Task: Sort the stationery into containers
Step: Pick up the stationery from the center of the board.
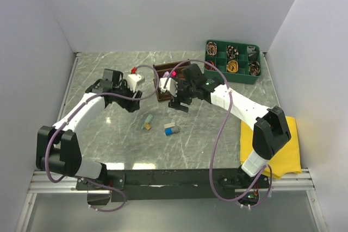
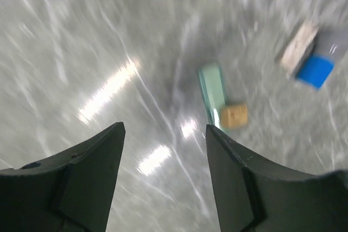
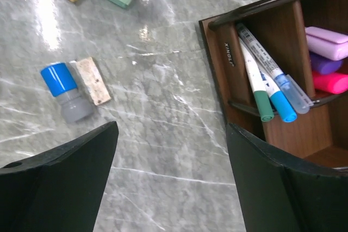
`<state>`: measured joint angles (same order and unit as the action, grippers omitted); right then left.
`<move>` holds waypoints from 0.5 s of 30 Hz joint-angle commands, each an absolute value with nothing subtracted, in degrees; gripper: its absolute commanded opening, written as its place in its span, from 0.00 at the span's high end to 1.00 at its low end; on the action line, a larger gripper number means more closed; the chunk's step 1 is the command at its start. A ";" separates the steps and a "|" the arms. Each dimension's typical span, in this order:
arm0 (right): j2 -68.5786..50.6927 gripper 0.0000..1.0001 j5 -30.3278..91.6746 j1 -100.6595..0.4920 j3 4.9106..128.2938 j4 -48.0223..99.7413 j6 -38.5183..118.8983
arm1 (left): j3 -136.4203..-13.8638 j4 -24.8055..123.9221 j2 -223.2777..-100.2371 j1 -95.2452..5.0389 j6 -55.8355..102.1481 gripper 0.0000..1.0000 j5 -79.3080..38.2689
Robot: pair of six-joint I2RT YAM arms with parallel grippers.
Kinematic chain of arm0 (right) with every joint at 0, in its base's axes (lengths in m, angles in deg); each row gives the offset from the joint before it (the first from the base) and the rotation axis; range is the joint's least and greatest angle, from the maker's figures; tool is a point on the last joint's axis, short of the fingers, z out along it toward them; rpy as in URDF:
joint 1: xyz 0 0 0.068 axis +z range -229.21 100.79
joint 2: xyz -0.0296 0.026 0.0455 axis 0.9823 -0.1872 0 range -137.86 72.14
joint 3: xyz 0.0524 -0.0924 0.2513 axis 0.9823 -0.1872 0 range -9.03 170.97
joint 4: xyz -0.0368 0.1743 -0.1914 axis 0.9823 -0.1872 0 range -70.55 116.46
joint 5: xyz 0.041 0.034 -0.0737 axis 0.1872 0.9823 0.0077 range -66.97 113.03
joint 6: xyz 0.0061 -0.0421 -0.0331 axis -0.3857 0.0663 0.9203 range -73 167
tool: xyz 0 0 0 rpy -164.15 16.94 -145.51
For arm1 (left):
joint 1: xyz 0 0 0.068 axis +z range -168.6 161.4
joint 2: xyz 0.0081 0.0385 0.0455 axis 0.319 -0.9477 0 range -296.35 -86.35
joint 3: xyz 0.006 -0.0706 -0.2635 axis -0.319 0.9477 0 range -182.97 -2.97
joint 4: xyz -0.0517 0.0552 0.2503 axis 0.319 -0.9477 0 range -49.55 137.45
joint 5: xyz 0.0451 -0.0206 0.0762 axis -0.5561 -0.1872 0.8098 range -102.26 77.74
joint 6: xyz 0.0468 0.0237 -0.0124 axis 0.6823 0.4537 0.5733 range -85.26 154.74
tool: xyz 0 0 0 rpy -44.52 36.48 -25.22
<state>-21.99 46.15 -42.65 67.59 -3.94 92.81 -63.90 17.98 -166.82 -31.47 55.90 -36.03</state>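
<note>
A grey marbled table (image 1: 109, 134) sits boxed in by plain white walls (image 1: 163, 9), and overhead light glares off the stone. Toward 9 o'clock the left tool (image 2: 163, 134) hangs over bare marble, its dark fingers spread with nothing between them.

Near the table's middle lie four loose pieces. A mint-green eraser-like bar (image 1: 149, 118) touches a tan cube (image 1: 145, 127) at one end. At their 3 o'clock a grey stub with a blue cap (image 1: 174, 130) lies beside a pale tan block (image 1: 169, 125).

At 12 o'clock from these stands the dark brown wooden organiser (image 3: 217, 52), mostly hidden under the right arm in the top view. One compartment holds three thin pens leaning together: a green-capped pen (image 3: 263, 113), a blue-capped pen (image 3: 284, 113) and a clear-capped pen (image 3: 299, 99). The compartment at its 12 o'clock holds a lilac highlighter (image 3: 326, 42), a purple highlighter (image 3: 325, 63) and a pink highlighter (image 3: 330, 82), lying one against the next.

The right tool (image 3: 171, 129) hovers just beside the organiser's edge, its fingers wide apart and empty. At the table's 1 o'clock sits a green plastic tray of coiled cables (image 1: 232, 61). A yellow cloth (image 1: 288, 145) lies at 4 o'clock.
</note>
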 commanded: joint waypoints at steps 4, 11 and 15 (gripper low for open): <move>-23.92 0.16 44.21 -40.72 70.42 -6.67 98.33 | -61.68 16.69 -168.61 -30.56 47.67 0.34 -30.54; -28.06 0.19 37.97 -34.39 70.00 -9.41 104.21 | -63.71 15.90 -173.01 -21.08 35.80 0.35 -34.23; -27.62 0.18 37.89 -31.23 66.39 -8.35 107.29 | -65.28 15.55 -173.54 -19.31 37.99 0.34 -31.51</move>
<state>-28.61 39.48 -34.02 68.61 -7.57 102.40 -61.60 15.25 -173.64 -20.39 39.73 -32.12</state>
